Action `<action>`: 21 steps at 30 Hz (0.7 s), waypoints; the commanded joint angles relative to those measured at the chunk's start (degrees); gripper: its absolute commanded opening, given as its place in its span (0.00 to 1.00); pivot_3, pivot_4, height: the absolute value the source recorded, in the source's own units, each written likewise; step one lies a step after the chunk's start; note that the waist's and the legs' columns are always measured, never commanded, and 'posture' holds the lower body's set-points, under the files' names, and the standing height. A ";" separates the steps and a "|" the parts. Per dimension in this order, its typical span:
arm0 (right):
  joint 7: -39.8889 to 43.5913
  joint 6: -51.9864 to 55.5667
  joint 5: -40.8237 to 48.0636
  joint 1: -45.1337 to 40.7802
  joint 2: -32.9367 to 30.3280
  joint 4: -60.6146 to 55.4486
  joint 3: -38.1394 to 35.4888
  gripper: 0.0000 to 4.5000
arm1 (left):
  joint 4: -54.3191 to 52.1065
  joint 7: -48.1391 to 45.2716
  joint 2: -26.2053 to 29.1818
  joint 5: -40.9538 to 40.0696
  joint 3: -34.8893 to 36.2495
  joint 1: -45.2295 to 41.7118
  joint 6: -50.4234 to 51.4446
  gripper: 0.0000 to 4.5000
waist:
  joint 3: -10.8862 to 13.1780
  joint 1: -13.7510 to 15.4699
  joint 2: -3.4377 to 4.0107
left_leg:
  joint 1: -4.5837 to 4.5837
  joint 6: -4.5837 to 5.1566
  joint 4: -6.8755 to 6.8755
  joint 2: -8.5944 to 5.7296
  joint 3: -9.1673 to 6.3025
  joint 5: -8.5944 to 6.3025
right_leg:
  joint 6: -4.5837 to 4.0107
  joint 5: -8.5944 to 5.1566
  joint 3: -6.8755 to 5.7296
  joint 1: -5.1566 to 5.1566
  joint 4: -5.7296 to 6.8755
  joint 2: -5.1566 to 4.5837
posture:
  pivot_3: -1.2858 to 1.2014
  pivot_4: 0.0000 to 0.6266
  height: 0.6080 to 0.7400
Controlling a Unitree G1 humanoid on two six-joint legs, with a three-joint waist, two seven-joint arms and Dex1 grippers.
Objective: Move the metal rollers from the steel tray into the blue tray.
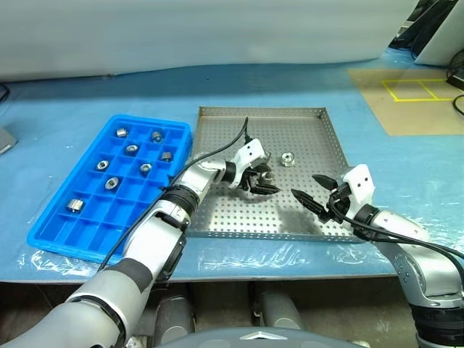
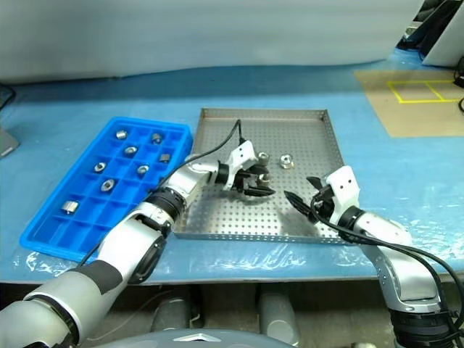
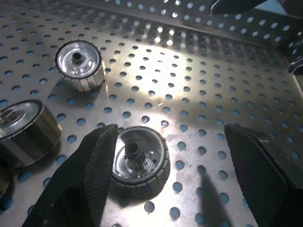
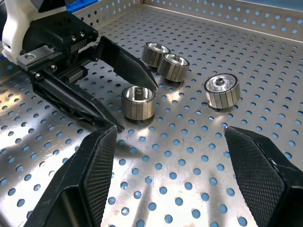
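Your left gripper sits low over the steel tray, its two black fingers spread apart with one metal roller standing on end between them; in the left wrist view that roller lies just beside one finger, and you cannot tell whether the finger touches it, while the other finger stands well clear. Nothing is clamped. Two more rollers sit touching each other just past the left gripper's tips, and a fourth roller stands alone further toward the tray's right side; you can also pick it out in the head view. All four rest on the perforated floor in the tray's middle. Your right gripper hovers over the near right part of the steel tray, pointing toward the left gripper, its fingers wide apart and holding nothing. The blue tray lies on the blue table cover just left of the steel tray, their long edges close together, and it already carries eight rollers, each in its own compartment, mostly in the far half.
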 commanded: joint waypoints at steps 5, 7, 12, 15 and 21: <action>-0.85 -0.81 -0.27 -0.13 0.13 -2.32 -0.42 0.84 | 0.88 -1.77 -1.31 -0.76 2.23 -1.41 -0.07 0.84 | 0.00 0.01 0.00 | -0.04 0.04 -0.02 -0.01 0.00 -0.02 | 0.00 0.00 -0.02 -0.01 -0.05 -0.02 | 0.28 0.24 1.00; -1.04 -0.89 -0.41 -0.08 0.18 -2.38 -0.12 0.84 | 1.55 -1.60 -1.36 -0.07 1.96 -1.12 -0.26 0.84 | 0.00 -0.03 0.00 | -0.05 0.07 -0.01 -0.02 0.00 -0.03 | -0.01 0.00 -0.02 -0.01 -0.07 -0.03 | 0.28 0.24 1.00; -1.38 -1.06 -0.45 0.41 0.21 -2.48 -0.49 0.84 | 2.41 -1.55 -1.37 1.66 1.31 -0.45 -0.74 0.84 | 0.00 -0.05 0.00 | -0.05 0.07 -0.01 -0.01 0.00 -0.03 | 0.00 0.00 -0.02 -0.01 -0.07 -0.03 | 0.28 0.24 1.00; -1.71 -1.11 -0.62 0.56 0.32 -2.60 -0.52 0.84 | 4.52 1.41 -1.45 3.64 0.79 -0.63 -1.33 0.84 | 0.00 -0.10 0.00 | -0.05 0.07 -0.01 -0.01 0.00 -0.03 | 0.00 0.00 -0.02 -0.01 -0.07 -0.03 | 0.28 0.24 1.00; -2.40 -1.13 -0.95 0.71 0.49 -2.87 -0.40 0.84 | 7.65 7.75 -1.95 7.69 -0.84 -0.49 -4.35 0.76 | 0.00 -0.18 0.00 | 0.01 0.06 0.00 -0.01 -0.04 -0.04 | 0.00 0.00 -0.04 0.10 -0.09 -0.03 | 0.28 0.24 1.00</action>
